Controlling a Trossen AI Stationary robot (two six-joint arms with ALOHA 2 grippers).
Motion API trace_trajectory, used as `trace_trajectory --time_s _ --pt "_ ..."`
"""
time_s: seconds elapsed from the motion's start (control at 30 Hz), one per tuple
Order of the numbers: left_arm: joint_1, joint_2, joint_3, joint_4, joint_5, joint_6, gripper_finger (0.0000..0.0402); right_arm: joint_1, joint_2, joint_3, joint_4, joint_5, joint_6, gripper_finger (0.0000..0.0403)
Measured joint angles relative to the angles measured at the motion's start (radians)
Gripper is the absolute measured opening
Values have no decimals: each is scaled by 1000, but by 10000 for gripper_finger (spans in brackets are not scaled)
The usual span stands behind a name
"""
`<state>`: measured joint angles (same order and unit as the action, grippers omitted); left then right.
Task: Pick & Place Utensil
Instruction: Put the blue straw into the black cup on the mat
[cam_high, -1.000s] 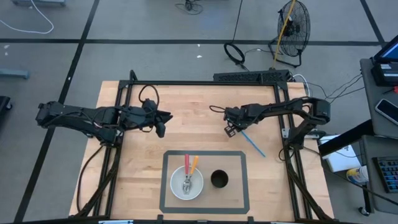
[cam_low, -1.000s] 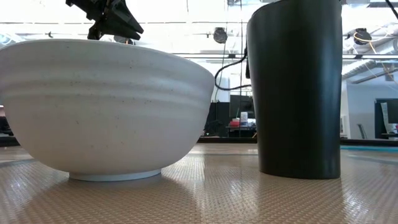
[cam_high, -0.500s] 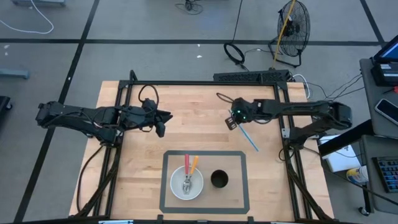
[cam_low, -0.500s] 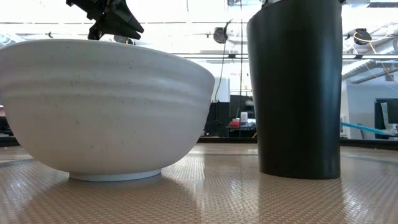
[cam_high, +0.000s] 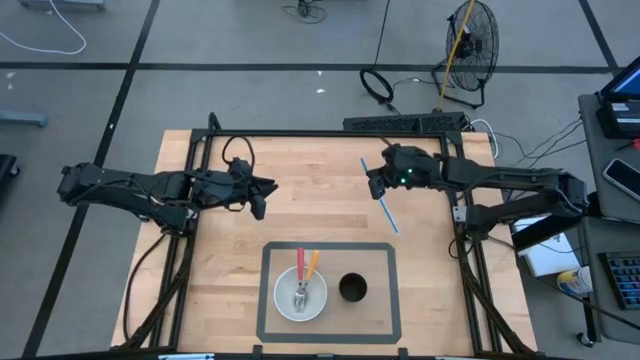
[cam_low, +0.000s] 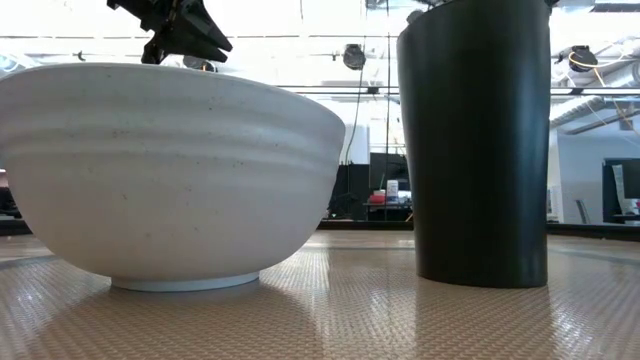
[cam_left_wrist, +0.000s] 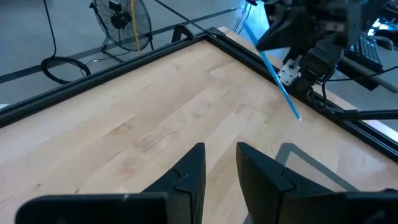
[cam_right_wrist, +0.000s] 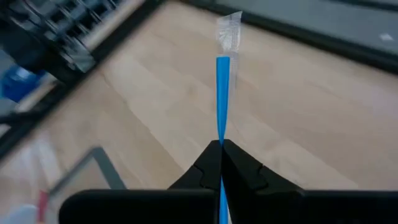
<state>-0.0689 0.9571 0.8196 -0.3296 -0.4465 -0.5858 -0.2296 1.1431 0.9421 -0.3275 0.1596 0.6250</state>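
My right gripper (cam_high: 376, 184) hangs over the table's far right part, shut on a blue-handled utensil (cam_high: 384, 205) with a clear tip (cam_right_wrist: 229, 28). The utensil also shows in the left wrist view (cam_left_wrist: 273, 74), slanting down. My left gripper (cam_high: 258, 206) waits over the table's left half, open, with nothing between its fingers (cam_left_wrist: 219, 165). Near the front edge, a white bowl (cam_high: 300, 296) rests on its base and holds a red, an orange and a metal utensil. A black cup (cam_high: 352, 288) stands upright beside it on the right. My right gripper pinches the utensil's blue handle (cam_right_wrist: 221, 134) between its two fingers, nearer the far end than the near end. The fingers come from the table's right, slanting down, and lie across the handle. The utensil is lifted clear of the table and slants down below the fingers.
Bowl (cam_low: 170, 170) and cup (cam_low: 480, 140) stand inside a dark-taped rectangle (cam_high: 330, 246). Black frame rails (cam_high: 320, 132) run along the table's far and side edges. Bare wood lies between the two grippers. A fan (cam_high: 470, 40) and cables lie on the floor beyond.
My right gripper has risen and drawn a little toward the far edge, tipping from steeply down to nearer level, still shut. The blue utensil, which lay on the table, is now lifted clear and hangs slanted, its lower end swung toward the table's middle.
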Motion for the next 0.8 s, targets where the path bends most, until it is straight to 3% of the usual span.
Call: trace_trajectory --time_s 0.8 --pt "1 0 0 28 -9 4 93 113 -180 0 284 -2 -91 0"
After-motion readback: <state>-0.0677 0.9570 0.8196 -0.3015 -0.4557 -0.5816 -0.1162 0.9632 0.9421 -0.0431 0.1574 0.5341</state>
